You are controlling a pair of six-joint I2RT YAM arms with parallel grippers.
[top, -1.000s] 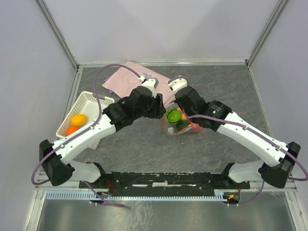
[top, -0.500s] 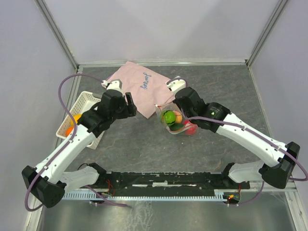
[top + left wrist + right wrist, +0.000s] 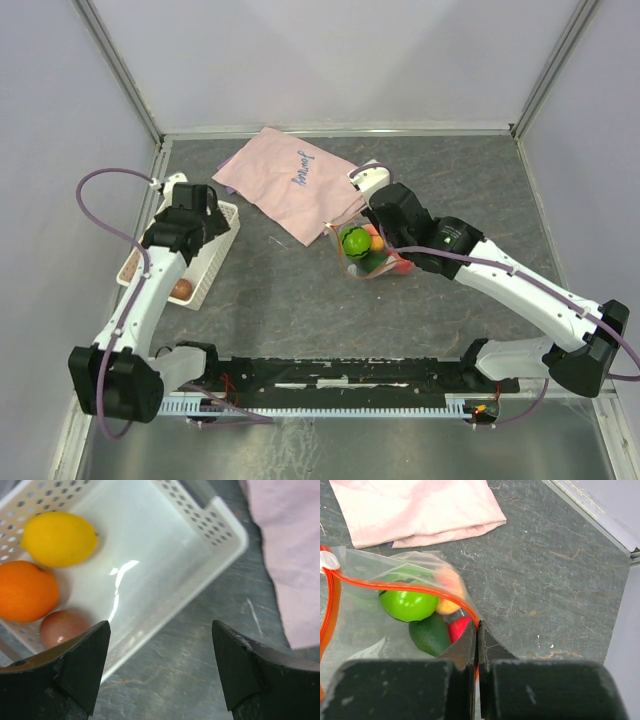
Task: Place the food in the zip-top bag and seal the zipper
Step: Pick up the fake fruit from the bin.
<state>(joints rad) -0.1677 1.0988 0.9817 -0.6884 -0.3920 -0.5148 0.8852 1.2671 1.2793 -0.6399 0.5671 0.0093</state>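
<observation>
Top cam's mounted high behind the arm bases, looking down at the whole table, pink cloth at the far side. Left wrist cam looks down tight over the white slotted basket left of that cloth. Right wrist cam's tight over the zip-top bag, just nearer than it. The cloth's in all three views.

Light bright, even, from overhead. Table shadows soft and faint. Left wrist view: white glare streak on the basket floor, ahead of the left pincer, whose dark fingers are blurred. Right wrist view: bag ahead sharp, with sheen patches; right pincer near-black, out of focus.
</observation>
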